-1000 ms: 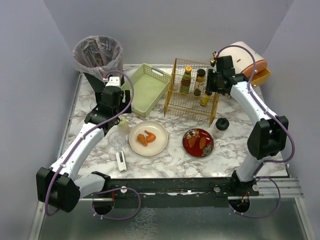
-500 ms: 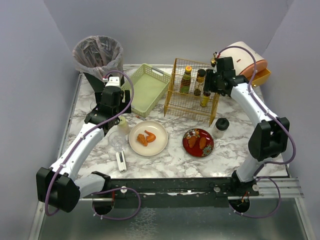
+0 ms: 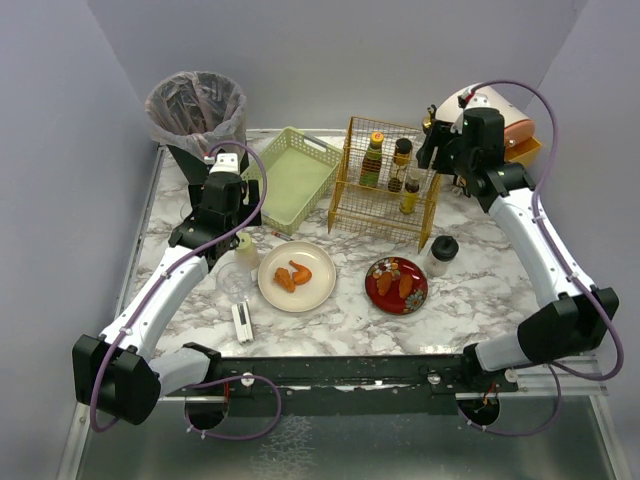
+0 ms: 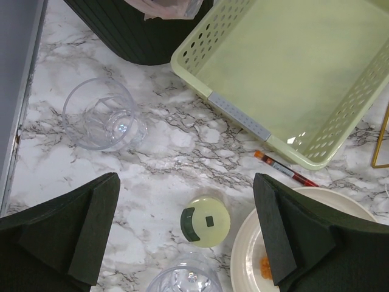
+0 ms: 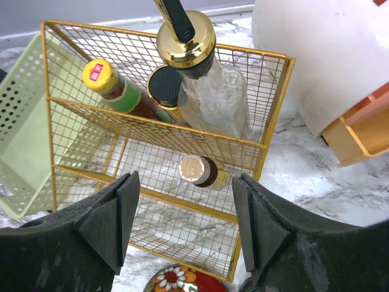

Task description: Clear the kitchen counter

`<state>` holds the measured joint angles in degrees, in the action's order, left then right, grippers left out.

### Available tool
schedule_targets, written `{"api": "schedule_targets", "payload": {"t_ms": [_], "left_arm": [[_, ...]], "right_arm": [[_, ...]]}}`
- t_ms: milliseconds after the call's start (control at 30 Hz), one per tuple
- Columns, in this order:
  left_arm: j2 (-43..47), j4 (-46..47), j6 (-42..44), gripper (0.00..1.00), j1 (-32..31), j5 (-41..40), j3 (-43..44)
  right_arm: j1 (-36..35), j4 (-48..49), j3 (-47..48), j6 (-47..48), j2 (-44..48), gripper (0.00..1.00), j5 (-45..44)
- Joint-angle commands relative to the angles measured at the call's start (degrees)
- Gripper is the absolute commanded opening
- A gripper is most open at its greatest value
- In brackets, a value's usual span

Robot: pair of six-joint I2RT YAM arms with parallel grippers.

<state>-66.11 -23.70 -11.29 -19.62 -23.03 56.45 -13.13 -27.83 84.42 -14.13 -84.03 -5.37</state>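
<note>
The marble counter (image 3: 340, 325) carries a lined bin (image 3: 196, 110) at its far-left corner. The left gripper (image 4: 185, 194) hangs over the counter's left side with its fingers spread wide and nothing in them. Below it stand a clear glass (image 4: 103, 115) and a small pale jar (image 4: 206, 222). Right of these lies a green tray (image 3: 295, 180), with a cream plate (image 3: 320, 295) nearer the front edge. Next comes a gold wire rack (image 5: 267, 121) of bottles, with a red plate (image 3: 374, 272) before it. The right gripper (image 5: 185, 185) hovers above the rack, fingers apart, holding nothing.
</note>
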Motion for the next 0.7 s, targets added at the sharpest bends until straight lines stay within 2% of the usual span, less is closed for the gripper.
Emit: {"api": "schedule_targets", "payload": {"t_ms": [0, 200, 333, 433, 667], "left_arm": [[1.0, -0.7, 0.5, 0.99, 0.3, -1.9, -0.4], [1.1, -0.7, 0.4, 0.99, 0.3, -2.0, -0.4], [0.9, -0.7, 0.3, 0.99, 0.4, -2.0, -0.3], [0.6, -0.7, 0.3, 0.99, 0.4, -1.9, -0.2], [0.5, -0.7, 0.3, 0.99, 0.4, -2.2, -0.3]], "right_arm": [[-0.1, -2.9, -2.3, -0.7, 4.7, 0.69, -1.7], [-0.2, -11.5, -8.7, -0.8, 11.9, 0.72, -6.5], [-0.1, -14.0, -13.7, -2.0, 16.6, 0.86, -8.7], [-0.1, -15.4, -17.1, -2.8, 18.1, 0.91, -8.6], [-0.1, -15.0, -24.7, -4.5, 19.0, 0.92, -3.4]]}}
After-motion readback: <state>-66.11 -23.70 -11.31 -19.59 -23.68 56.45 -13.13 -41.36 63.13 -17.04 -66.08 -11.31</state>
